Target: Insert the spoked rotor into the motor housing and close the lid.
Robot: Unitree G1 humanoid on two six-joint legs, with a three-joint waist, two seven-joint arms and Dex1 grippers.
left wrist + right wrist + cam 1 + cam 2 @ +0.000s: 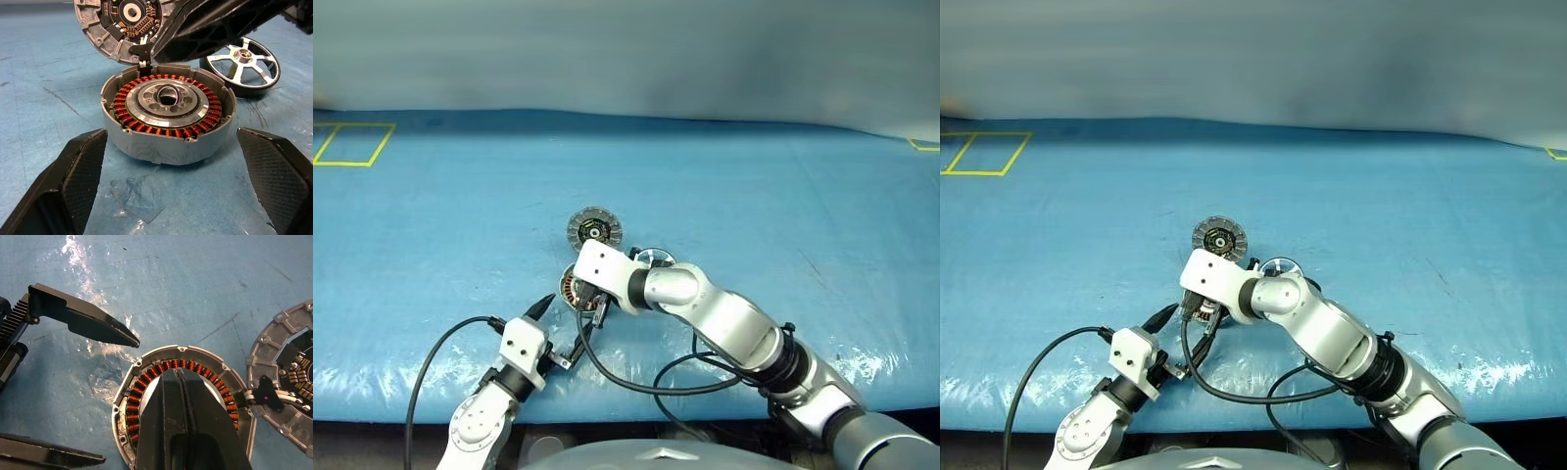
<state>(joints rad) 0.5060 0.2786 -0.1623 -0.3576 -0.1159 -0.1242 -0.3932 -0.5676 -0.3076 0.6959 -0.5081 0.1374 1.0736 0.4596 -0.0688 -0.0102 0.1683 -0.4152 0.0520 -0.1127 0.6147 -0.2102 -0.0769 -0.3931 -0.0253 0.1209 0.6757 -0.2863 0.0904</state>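
The motor housing (166, 115) stands open on the blue table, a ring of copper windings (146, 382) around its silver centre. The lid (594, 231) lies just behind it, circuit side up, joined to it by a short wire with a black plug (264, 396). To the right of both rests the spoked rotor (654, 258), tilted on the table. My right gripper (181, 374) hovers over the housing's middle, shut with nothing between its fingers. My left gripper (560, 328) is open in front of the housing, one finger (73, 181) on each side and clear of the wall.
A blue plastic sheet (783, 196) covers the table, which ends at a pale wall behind. Yellow tape squares (352, 144) mark the far left and far right corners. A black cable (626, 384) loops by the front edge.
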